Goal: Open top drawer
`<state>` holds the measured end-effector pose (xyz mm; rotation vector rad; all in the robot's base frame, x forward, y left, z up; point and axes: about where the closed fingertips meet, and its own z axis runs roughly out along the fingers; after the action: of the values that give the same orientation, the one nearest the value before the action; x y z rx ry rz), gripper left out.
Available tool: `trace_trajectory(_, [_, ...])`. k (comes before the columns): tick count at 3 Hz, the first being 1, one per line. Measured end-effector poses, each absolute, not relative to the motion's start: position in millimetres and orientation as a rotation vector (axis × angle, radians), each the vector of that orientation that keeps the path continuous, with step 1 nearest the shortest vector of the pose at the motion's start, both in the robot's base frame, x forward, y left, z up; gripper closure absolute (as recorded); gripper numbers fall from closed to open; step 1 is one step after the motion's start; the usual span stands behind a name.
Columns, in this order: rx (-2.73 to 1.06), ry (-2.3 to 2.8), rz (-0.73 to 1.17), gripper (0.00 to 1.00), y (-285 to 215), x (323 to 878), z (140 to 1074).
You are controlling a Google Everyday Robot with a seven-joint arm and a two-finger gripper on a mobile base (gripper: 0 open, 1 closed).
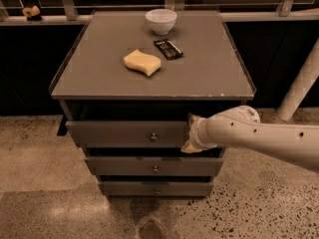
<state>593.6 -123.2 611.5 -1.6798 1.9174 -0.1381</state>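
The top drawer point(119, 133) is the uppermost grey-brown front of the cabinet, with a small round metal knob point(153, 137) at its centre. It stands pulled out a little, with a dark gap under the cabinet top. My gripper point(190, 133) is at the drawer's right end, at the end of the white arm point(259, 136) that comes in from the right. One fingertip shows above the drawer's top edge and one below its front. The gripper is well right of the knob.
Two more drawers point(154, 166) sit below the top one, each with a knob. On the cabinet top point(209, 73) lie a white bowl point(161, 20), a yellow sponge point(142, 62) and a dark snack bar point(168, 48). A white post point(299, 83) stands at the right on the speckled floor.
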Motion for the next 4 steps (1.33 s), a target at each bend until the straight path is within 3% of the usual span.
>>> trace_trajectory(2, [-1.680, 1.917, -0.138, 0.88, -123, 594, 612])
trace_trajectory(3, [-1.680, 1.917, -0.138, 1.00, -124, 595, 620])
trace_trajectory(4, [-1.680, 1.917, -0.138, 1.00, -124, 596, 626])
